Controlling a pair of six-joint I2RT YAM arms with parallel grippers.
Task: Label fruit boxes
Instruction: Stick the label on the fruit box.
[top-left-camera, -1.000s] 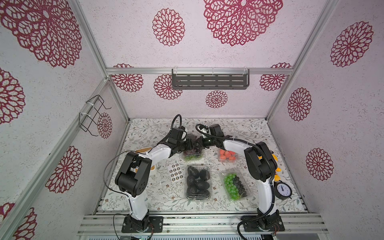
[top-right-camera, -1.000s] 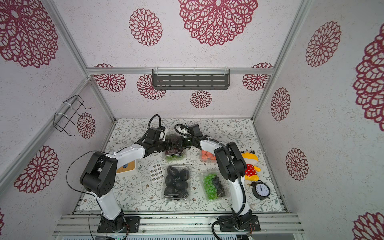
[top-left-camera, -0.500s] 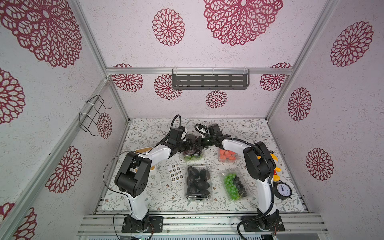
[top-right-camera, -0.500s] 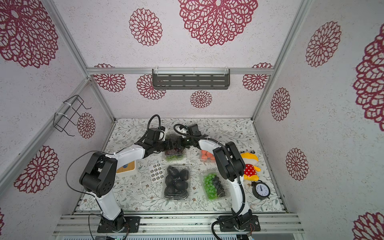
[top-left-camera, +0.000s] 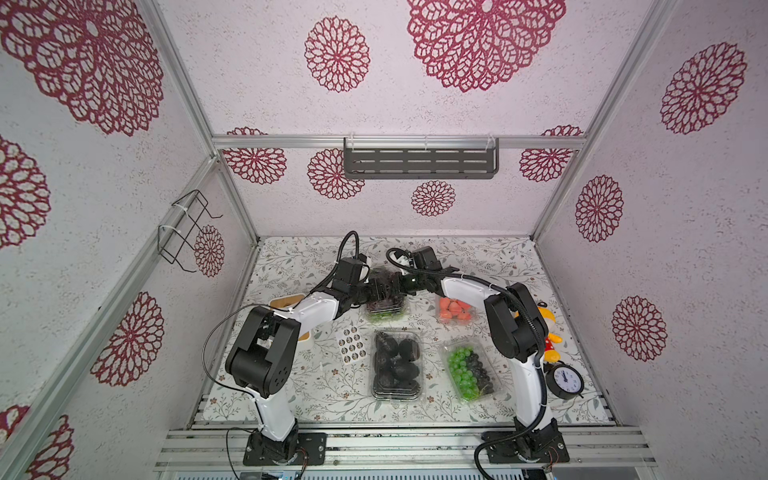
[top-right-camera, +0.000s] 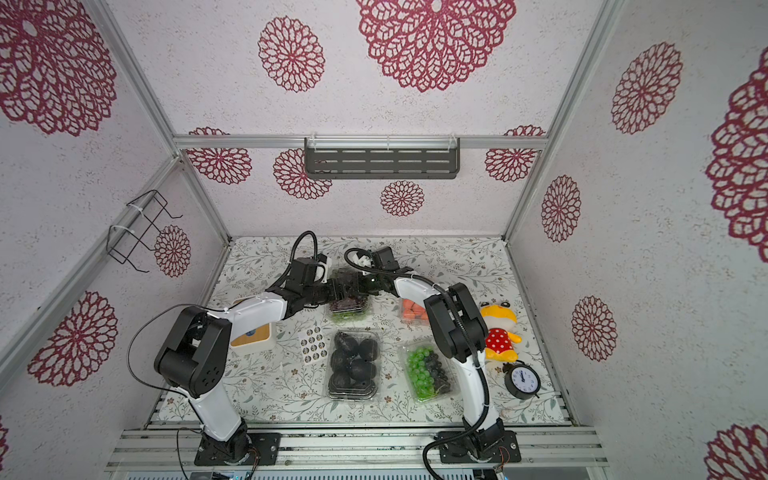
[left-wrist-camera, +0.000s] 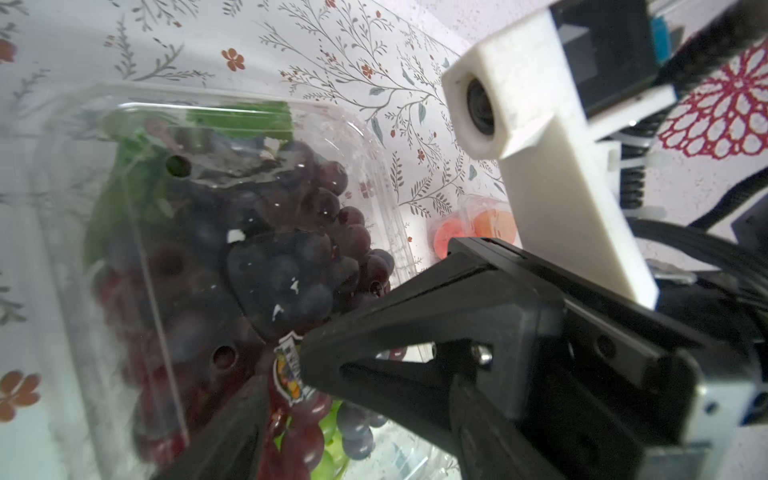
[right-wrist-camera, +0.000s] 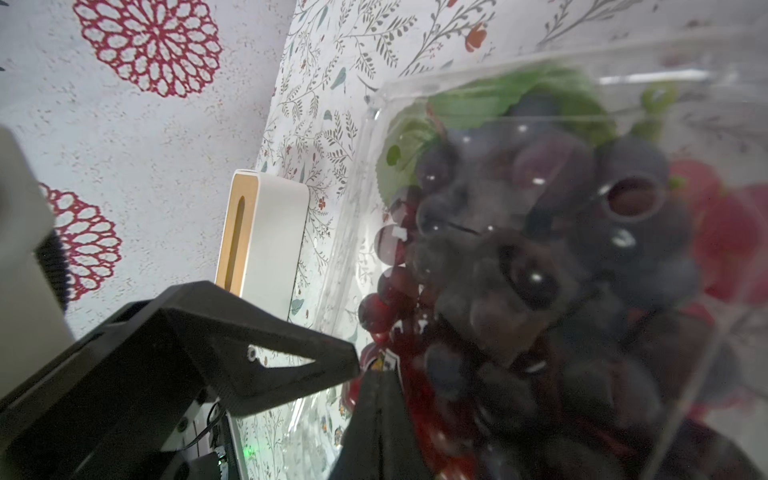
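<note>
Purple-grape box (top-left-camera: 384, 311), beside strawberry box (top-left-camera: 454, 310), lies under left claw (top-left-camera: 381, 291) and right claw (top-left-camera: 397, 286).

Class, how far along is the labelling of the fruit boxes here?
Done: no box shows a label yet. In hand: the right gripper pinches a sticker at the purple grape box. Left: pressing it on, then the strawberry box, black fruit box and green grape box.

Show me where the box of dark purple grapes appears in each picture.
Top view: grape box at the far middle of the table, between the arms.
Top view: same spot.
Left wrist: close up, behind the right gripper.
Right wrist: close up, filling most of the picture.
Landmark: strawberry box beside it, in both top views and left wrist.
</note>
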